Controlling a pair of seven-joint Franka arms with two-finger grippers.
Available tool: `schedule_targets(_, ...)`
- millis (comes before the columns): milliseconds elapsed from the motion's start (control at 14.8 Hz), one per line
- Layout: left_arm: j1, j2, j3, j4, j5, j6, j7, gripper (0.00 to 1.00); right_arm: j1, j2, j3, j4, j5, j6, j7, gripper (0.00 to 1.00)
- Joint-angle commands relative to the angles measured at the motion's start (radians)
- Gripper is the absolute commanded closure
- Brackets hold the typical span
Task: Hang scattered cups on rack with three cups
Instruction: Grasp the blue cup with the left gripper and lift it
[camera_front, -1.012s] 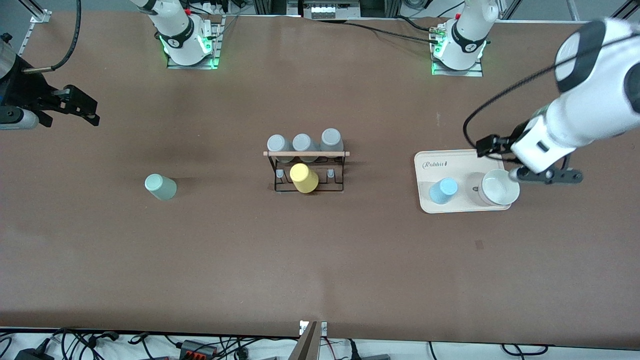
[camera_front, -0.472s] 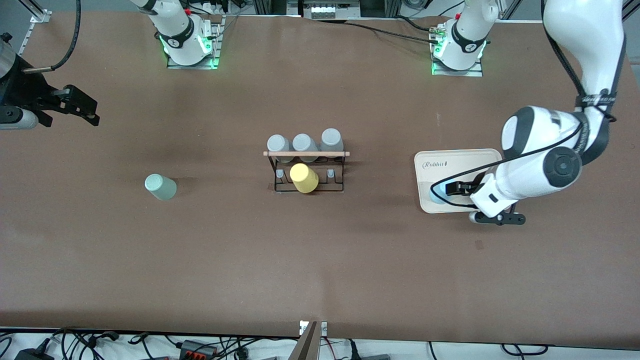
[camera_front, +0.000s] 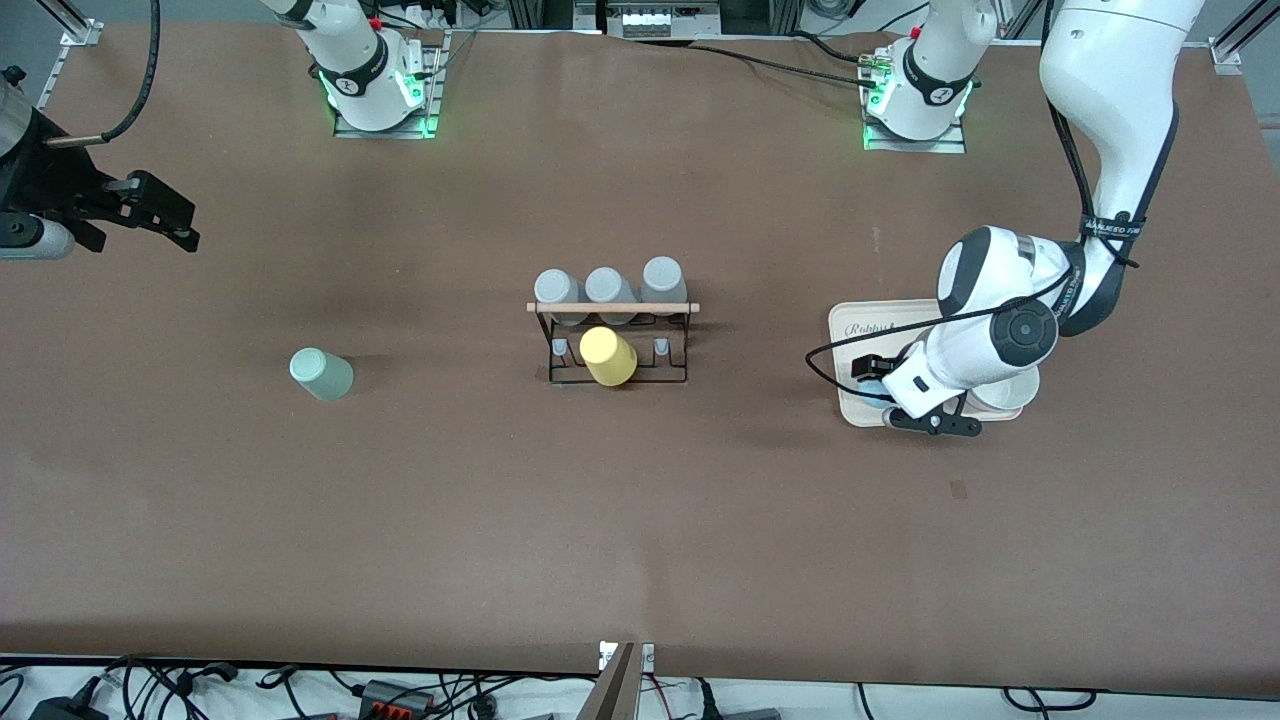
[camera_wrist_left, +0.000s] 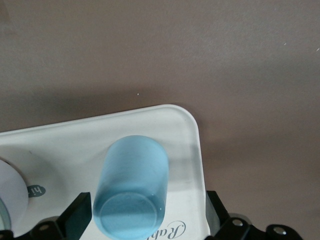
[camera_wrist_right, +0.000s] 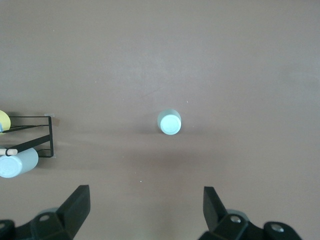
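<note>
A: Light blue cup (camera_wrist_left: 132, 197) first. Where?
B: Lower middle of the left wrist view, standing on the beige tray (camera_wrist_left: 170, 120), near its corner. Hidden under the left arm (camera_front: 990, 340) in the front view.
A: Left gripper (camera_wrist_left: 146, 202)?
B: Over that cup, fingers spread wide, one on each side, touching nothing. Empty. Probably lined up to straddle it for a side pinch.
A: Mint cup (camera_front: 321, 374)?
B: Mid-height in the front view, alone on the table (camera_front: 640, 520) toward the right arm's end, well apart from the rack (camera_front: 550, 360).
A: Rack?
B: Dead centre of the frame. Three grey cups (camera_front: 607, 285) along the top, yellow cup (camera_front: 607, 357) lower, nearer the camera. Bare short pegs (camera_front: 661, 347) either side of the yellow, likely meant for the two loose cups.
A: Right gripper (camera_front: 165, 212)?
B: Upper part of the frame, at the edge by the right arm's end, waiting. Fingers wide apart, nothing held.
A: Anything else?
B: White bowl (camera_front: 1005, 398) on the tray beside the blue cup, close enough to crowd the grasp.
</note>
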Motion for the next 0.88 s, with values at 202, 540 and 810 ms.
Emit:
schedule_targets(202, 0.01, 0.009, 0.004, -0.012, 0.019, 0.015, 0.012, 0.14, 0.004, 0.003, -0.002, -0.011, -0.009, -0.01, 0.02, 0.0)
schedule_targets(540, 0.01, 0.023, 0.009, -0.012, 0.019, 0.037, 0.012, 0.45, 0.004, 0.003, -0.002, -0.012, -0.01, -0.012, 0.02, 0.0)
schedule_targets(810, 0.011, 0.014, 0.009, -0.01, 0.019, 0.024, 0.01, 0.84, 0.004, 0.003, -0.002, -0.012, -0.01, -0.012, 0.018, 0.0)
